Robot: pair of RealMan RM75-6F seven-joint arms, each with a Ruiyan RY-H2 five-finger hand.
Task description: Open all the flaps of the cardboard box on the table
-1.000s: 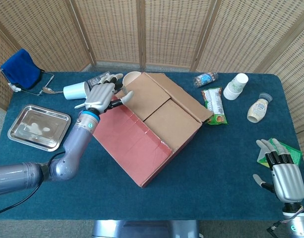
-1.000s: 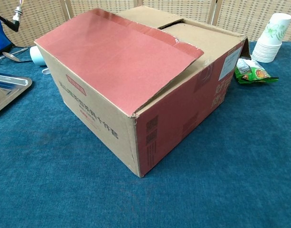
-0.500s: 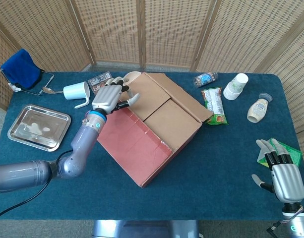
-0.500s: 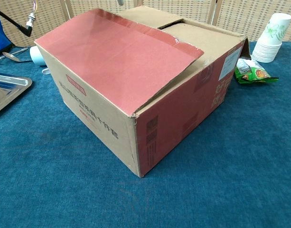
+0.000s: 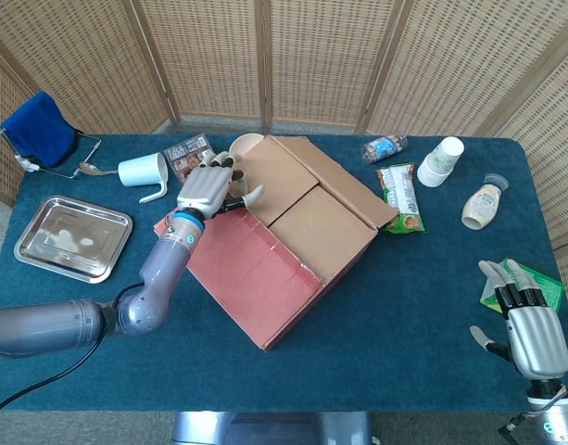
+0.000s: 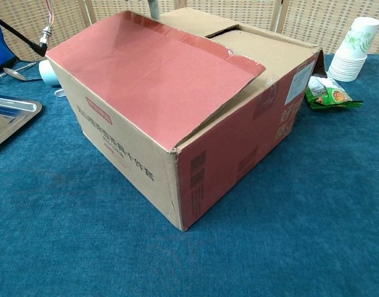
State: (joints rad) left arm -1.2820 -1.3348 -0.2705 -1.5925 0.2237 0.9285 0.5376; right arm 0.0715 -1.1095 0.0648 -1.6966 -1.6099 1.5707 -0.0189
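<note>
The cardboard box stands in the middle of the blue tabletop. Its red flap lies over the top. The left robot hand rests on the far corner of the box with fingers spread, holding nothing. The right robot hand is well apart near the tabletop's corner, fingers apart and empty. A metal tray lies at the left.

A cardboard box sits mid-table, a tray by the left edge, cups and a bottle toward the far-right corner.
</note>
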